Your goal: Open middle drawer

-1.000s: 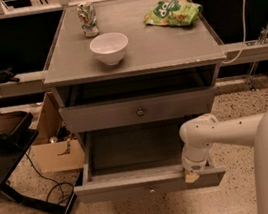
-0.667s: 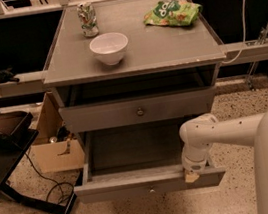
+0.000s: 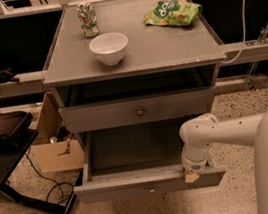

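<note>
Tool (image 3: 191, 175) rests at middle drawer (image 3: 116, 188) front lip, right of its knob (image 3: 149, 190); front panel runs crosswise. Whether tool is clamped: cannot tell.

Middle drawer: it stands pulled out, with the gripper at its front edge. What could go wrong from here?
1. The gripper rests toward the right end of the front of the middle drawer, away from the knob at its centre; an off-centre pull may skew and jam the drawer.
2. The drawer is already well out; pulling further might bring it off its runners.
</note>
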